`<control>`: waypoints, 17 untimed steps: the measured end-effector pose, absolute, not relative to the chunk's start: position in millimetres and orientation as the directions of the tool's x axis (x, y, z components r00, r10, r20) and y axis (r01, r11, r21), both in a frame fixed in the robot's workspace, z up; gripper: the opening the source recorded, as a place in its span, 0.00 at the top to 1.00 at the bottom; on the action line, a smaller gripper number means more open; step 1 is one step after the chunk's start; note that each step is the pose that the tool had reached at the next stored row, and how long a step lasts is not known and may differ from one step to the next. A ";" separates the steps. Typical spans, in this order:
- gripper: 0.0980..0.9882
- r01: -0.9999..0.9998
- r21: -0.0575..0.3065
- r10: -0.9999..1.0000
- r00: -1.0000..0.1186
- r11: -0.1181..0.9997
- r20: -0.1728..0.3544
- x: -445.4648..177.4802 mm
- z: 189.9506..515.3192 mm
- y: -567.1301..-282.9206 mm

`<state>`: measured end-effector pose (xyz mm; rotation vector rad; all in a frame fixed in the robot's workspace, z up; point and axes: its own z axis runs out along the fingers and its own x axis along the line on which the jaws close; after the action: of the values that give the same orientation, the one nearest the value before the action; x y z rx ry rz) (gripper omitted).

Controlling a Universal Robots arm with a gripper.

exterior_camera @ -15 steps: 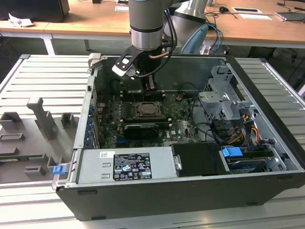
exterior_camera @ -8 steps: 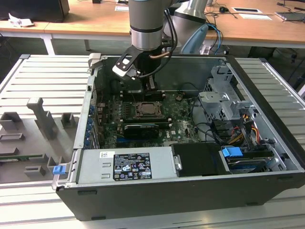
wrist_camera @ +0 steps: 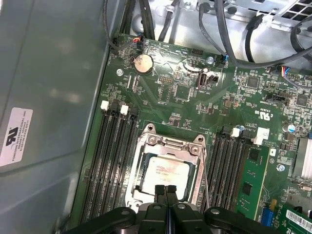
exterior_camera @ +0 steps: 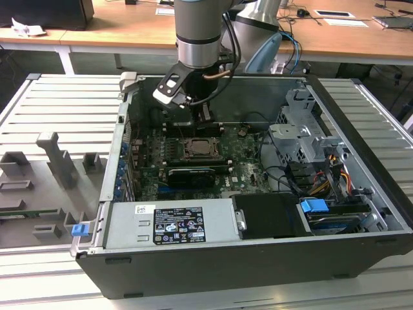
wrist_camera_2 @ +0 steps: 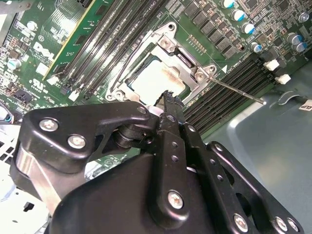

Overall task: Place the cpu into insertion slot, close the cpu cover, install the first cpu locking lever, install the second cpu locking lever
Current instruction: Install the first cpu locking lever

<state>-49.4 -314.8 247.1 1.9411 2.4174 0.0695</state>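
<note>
The cpu (wrist_camera: 165, 171), a pale square chip, lies in the insertion slot (wrist_camera: 141, 195) on the green board. The silver cpu cover (wrist_camera: 171, 144) lies flat around it, framing the chip. My gripper (wrist_camera: 165, 188) is shut with nothing between its fingers, its tips just over the edge of the chip. In the second wrist view the gripper (wrist_camera_2: 168, 96) hangs over the cpu (wrist_camera_2: 153, 80), and a thin wire locking lever (wrist_camera_2: 239, 90) sticks out from the socket's corner over the memory slots. In the exterior view the gripper (exterior_camera: 201, 117) stands above the slot (exterior_camera: 197, 150).
Long black memory slots (wrist_camera: 114, 161) flank the socket on both sides. Black cables (wrist_camera: 229, 44) hang over the board's far end. The grey case wall (wrist_camera: 48, 97) runs close by one side. A drive cage (exterior_camera: 303, 139) and power supply (exterior_camera: 174, 223) fill the case's other parts.
</note>
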 end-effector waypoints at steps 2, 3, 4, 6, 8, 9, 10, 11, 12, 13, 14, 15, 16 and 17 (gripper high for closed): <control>0.99 0.974 0.060 0.976 -0.220 0.220 -0.004 -49.4 247.1 -314.8; 0.99 0.973 0.060 0.975 -0.223 0.223 -0.004 -49.4 247.1 -314.8; 0.99 0.972 0.060 0.974 -0.228 0.228 -0.004 -49.4 247.1 -314.8; 0.99 0.970 0.060 0.972 -0.237 0.237 -0.004 -49.4 247.1 -314.8; 0.99 0.968 0.060 0.970 -0.243 0.243 -0.004 -49.4 247.1 -314.8; 0.99 0.967 0.060 0.969 -0.248 0.247 -0.004 -49.4 247.1 -314.8; 0.99 0.966 0.060 0.968 -0.250 0.250 -0.004 -49.4 247.1 -314.8; 0.99 0.966 0.060 0.968 -0.252 0.252 -0.004 -49.4 247.1 -314.8; 0.99 0.965 0.060 0.967 -0.256 0.256 -0.004 -49.4 247.1 -314.8; 0.99 0.964 0.060 0.966 -0.259 0.258 -0.004 -49.4 247.1 -314.8; 0.99 0.964 0.060 0.965 -0.261 0.260 -0.004 -49.4 247.1 -314.8; 0.99 0.962 0.060 0.964 -0.266 0.266 -0.004 -49.4 247.1 -314.8; 0.99 0.961 0.060 0.963 -0.270 0.270 -0.004 -49.4 247.1 -314.8; 0.99 0.961 0.060 0.962 -0.271 0.271 -0.004 -49.4 247.1 -314.8</control>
<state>-49.4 -314.8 247.1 1.8718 2.4730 0.0713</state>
